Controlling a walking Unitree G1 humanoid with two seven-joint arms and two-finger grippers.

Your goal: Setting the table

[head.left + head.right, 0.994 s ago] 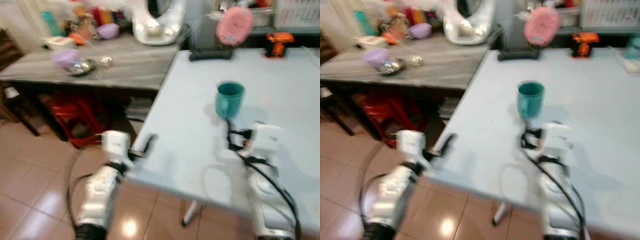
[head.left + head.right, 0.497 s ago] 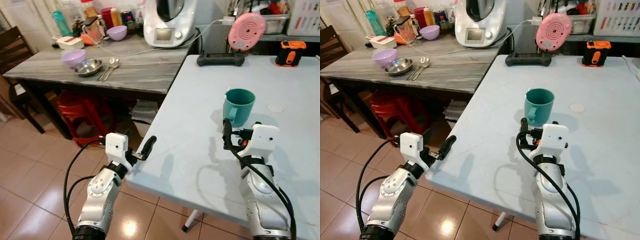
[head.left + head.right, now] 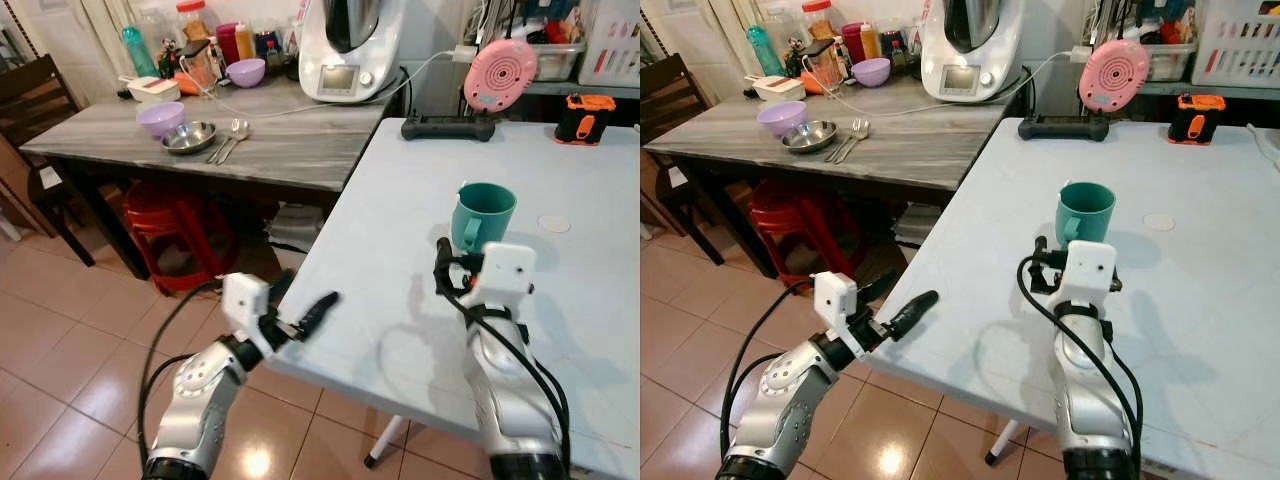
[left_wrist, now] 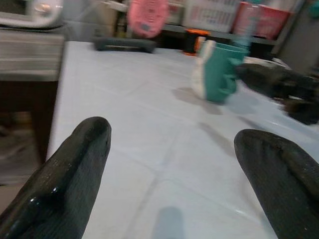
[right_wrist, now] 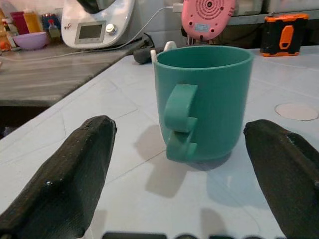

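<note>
Standing upright on the pale table (image 3: 400,230), the teal mug (image 5: 202,99) (handle toward camera) faces the spread-fingered right claw (image 5: 184,184).

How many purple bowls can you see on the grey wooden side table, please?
2: one pale purple bowl near the table's front, beside the shiny steel bowl, and one darker purple bowl at the back among the bottles. Others may be hidden behind that clutter.

Pink round fan (image 3: 500,74) beside orange tool (image 3: 585,117) at white table's far edge; red stools (image 3: 175,235) under grey counter (image 3: 890,145)
</note>
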